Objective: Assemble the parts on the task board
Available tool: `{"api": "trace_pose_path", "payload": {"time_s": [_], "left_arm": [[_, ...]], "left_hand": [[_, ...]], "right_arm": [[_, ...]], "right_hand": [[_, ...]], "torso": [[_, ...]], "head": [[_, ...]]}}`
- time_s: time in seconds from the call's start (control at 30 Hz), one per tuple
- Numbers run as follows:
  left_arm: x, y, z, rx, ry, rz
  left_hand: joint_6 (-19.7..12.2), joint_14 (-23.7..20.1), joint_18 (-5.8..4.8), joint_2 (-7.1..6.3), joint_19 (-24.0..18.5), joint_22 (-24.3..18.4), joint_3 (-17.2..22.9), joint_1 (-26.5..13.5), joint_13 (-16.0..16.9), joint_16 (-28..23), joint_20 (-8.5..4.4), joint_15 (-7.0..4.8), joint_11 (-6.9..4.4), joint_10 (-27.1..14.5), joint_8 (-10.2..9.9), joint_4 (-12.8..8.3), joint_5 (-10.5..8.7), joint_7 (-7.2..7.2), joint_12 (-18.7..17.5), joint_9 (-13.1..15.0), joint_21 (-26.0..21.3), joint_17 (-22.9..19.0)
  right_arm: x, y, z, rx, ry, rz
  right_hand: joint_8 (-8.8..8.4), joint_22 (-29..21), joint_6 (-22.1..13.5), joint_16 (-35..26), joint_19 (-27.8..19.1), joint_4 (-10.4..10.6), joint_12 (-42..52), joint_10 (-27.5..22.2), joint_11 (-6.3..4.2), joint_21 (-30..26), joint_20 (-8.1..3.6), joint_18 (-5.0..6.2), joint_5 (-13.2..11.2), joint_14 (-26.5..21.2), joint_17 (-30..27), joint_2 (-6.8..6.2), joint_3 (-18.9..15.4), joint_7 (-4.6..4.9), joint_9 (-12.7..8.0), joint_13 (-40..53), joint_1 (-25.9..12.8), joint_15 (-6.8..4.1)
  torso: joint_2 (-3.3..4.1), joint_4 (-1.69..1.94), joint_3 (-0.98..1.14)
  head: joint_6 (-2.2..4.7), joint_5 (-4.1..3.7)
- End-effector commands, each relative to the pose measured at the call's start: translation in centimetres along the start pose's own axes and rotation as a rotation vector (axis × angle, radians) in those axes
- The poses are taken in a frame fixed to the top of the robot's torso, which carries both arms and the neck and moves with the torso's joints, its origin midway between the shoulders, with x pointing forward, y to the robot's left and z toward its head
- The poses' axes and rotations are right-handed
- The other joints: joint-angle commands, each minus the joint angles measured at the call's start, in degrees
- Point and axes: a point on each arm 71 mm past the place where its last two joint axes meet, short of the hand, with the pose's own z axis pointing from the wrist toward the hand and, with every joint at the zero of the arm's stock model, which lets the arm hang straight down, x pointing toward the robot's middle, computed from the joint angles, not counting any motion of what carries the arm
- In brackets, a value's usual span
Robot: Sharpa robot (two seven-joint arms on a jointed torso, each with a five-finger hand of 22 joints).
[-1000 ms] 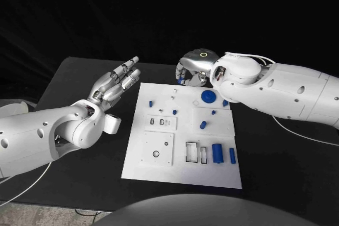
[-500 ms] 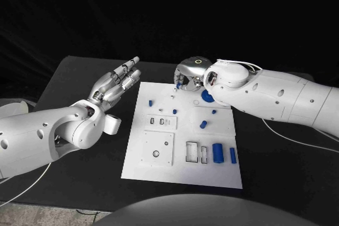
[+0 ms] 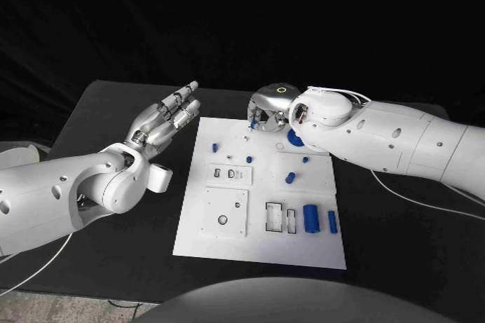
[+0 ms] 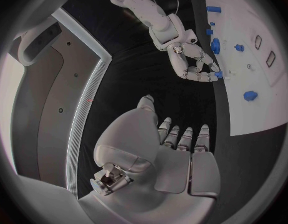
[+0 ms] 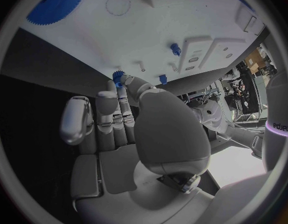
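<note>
The white task board [image 3: 261,247] lies mid-table with several blue parts on it. A large blue gear [image 3: 296,136] sits near its far right corner, and a blue cylinder [image 3: 311,218] and a bar [image 3: 333,222] lie at its near right. My right hand [image 3: 271,107] hangs over the board's far edge and pinches a small blue gear [image 5: 118,77] at its fingertips. That gear also shows as a blue speck [image 4: 217,74] in the left wrist view. My left hand [image 3: 167,120] is raised left of the board's far corner, fingers straight and apart, holding nothing.
Small blue pegs [image 3: 215,147] [image 3: 291,177] stand on the board between white recessed blocks [image 3: 230,174]. The black table [image 3: 111,225] runs wide on both sides of the board. A white cable [image 3: 425,200] trails under my right arm.
My right hand has moved down and slightly left at the board's far edge, with the forearm following. My left hand has stayed still.
</note>
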Motion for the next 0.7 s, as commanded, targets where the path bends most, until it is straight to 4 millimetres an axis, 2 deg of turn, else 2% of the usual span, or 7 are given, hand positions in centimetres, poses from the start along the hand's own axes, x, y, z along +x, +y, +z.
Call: {"api": "trace_pose_path", "payload": {"time_s": [0.03, 0.33, 0.43, 0.7], "left_arm": [[0.22, -0.10, 0.08, 0.011, 0.018, -0.015], [0.24, 0.00, 0.21, 0.006, 0.021, -0.018], [0.20, 0.04, 0.25, 0.004, 0.020, -0.021], [0.21, 0.15, 0.37, -0.001, 0.019, -0.030]], "left_hand": [[0.12, 0.05, 1.02, 0.00, -0.05, 0.09, 0.11, 0.49, 0.06, -0.20, 0.39, 0.51, 0.20, -0.05, 0.16, -0.35, 0.31, -0.02, 0.05, 0.08, 0.22, -0.09], [0.16, 0.08, 1.03, -0.01, -0.03, 0.10, 0.28, 0.85, 0.06, -0.19, 0.42, 0.57, 0.22, -0.05, 0.16, -0.43, 0.62, 0.08, 0.05, 0.09, 0.24, -0.08], [0.30, 0.08, 1.03, 0.01, -0.02, 0.10, 0.36, 1.00, 0.06, -0.19, 0.44, 0.61, 0.24, -0.05, 0.19, -0.44, 0.72, 0.18, 0.05, 0.11, 0.25, -0.08], [1.32, 0.08, 1.02, 0.04, 0.01, 0.11, 0.61, 1.48, 0.06, -0.19, 0.51, 0.67, 0.44, -0.04, 0.43, -0.45, 0.99, 0.65, 0.06, 0.25, 0.28, -0.08]], "right_arm": [[0.22, 0.09, 0.10, -0.003, 0.008, 0.015], [0.65, 0.23, 0.33, -0.003, -0.003, 0.026], [0.72, 0.24, 0.39, -0.001, -0.001, 0.027], [1.14, 0.32, 0.75, 0.009, 0.013, 0.028]], "right_hand": [[-0.42, -0.17, -0.46, -0.42, -0.14, 0.06, -0.40, 0.22, -0.17, -0.32, 0.25, -0.34, 0.07, -0.22, -0.28, -0.09, 0.45, 0.04, -0.08, 0.04, -0.29, 0.28], [-0.63, -0.19, -0.67, -0.50, -0.24, 0.04, -0.52, 0.14, -0.12, -0.39, 0.32, -0.32, 0.07, -0.39, -0.38, -0.06, 0.58, 0.09, -0.13, 0.04, -0.26, 0.34], [-0.79, -0.16, -0.86, -0.52, -0.27, 0.05, -0.58, 0.09, -0.08, -0.39, 0.36, -0.32, 0.09, -0.46, -0.40, -0.08, 0.64, 0.15, -0.17, 0.04, -0.27, 0.37], [-1.72, -0.42, -1.93, -0.96, -0.74, 0.07, -1.25, -1.03, 0.18, -0.80, 0.53, -0.18, 0.07, -1.06, -1.05, -0.20, 1.05, 0.29, -0.44, -0.07, -0.35, 0.44]], "torso": [[0.01, 0.01, -0.03], [0.03, 0.07, -0.02], [-0.03, -0.04, -0.06], [-0.03, -0.01, -0.05]], "head": [[0.00, -0.07], [0.00, 0.02], [0.00, 0.04], [0.00, -0.07]]}}
